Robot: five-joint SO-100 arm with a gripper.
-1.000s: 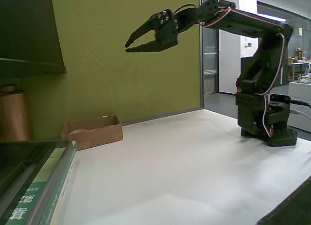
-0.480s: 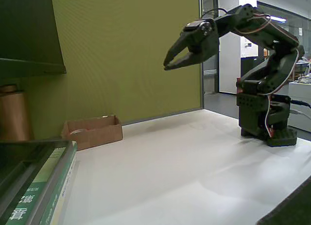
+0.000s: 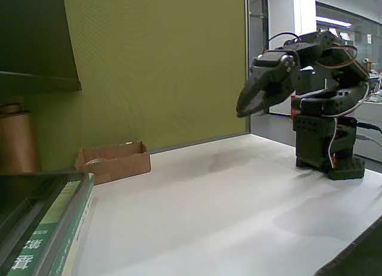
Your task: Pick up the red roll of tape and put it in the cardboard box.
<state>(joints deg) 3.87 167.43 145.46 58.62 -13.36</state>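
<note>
The cardboard box point(image 3: 116, 161) is low and brown and sits on the white table against the green wall, at the left of the fixed view. A pale curved edge point(image 3: 95, 162) shows just above its front wall; I cannot tell whether this is the red roll of tape, and no red roll shows anywhere else. My gripper point(image 3: 241, 112) hangs well to the right of the box, high above the table and close to the arm's base point(image 3: 329, 154). It points down and to the left, with its jaws together and nothing between them.
A tall brown cylinder point(image 3: 16, 142) stands at the far left behind a stack of green books point(image 3: 57, 228). A dark shelf point(image 3: 33, 43) overhangs the upper left. A dark object point(image 3: 358, 258) cuts the bottom right corner.
The arm has folded back to the right and the gripper has dropped lower, away from the box. Its jaws, slightly apart earlier, are now together.
</note>
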